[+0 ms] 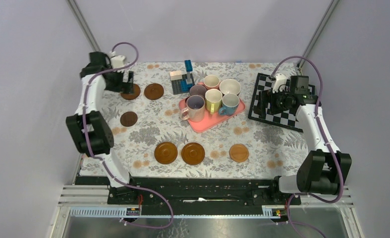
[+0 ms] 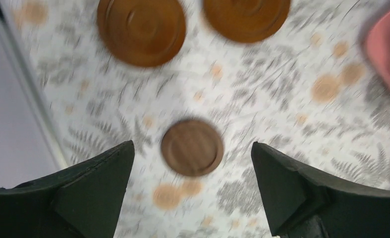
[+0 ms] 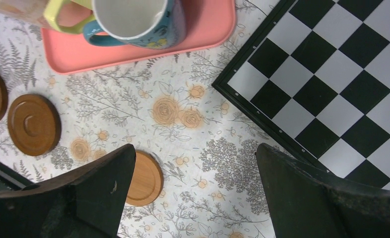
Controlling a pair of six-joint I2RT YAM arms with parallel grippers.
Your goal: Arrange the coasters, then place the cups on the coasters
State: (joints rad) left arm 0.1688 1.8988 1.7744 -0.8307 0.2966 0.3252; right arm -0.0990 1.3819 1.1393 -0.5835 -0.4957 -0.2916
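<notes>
Black fingers point(image 2: 98, 183) of the left gripper point(image 2: 193, 144) stood wide apart, holding nothing, the view blurred. Between them, flat on the cloth point(image 1: 282, 144), lay a dark coaster point(image 2: 193, 156). From the gripper it lay toward the near edge, on the left arm's side, so that arm was plainly the nearer. Being round, it had no long axis, and a grasp from any side would probably do. Two ringed coasters point(image 2: 141, 30) lay beyond it in a near row with a third point(image 1: 239, 152), and two more point(image 1: 154, 91) sat by the far left corner, one partly under the gripper. All six cups point(image 1: 212, 99) stood crowded on the pink tray point(image 1: 207, 126) at mid-table, none on a coaster yet. The right gripper point(image 3: 195, 146) hung over a chessboard's point(image 1: 277, 116) edge, jaws apart and empty. Blocks point(image 1: 183, 78) stood behind the tray. Floral cloth covered the table; plain pale walls point(image 1: 207, 29) closed it in.
</notes>
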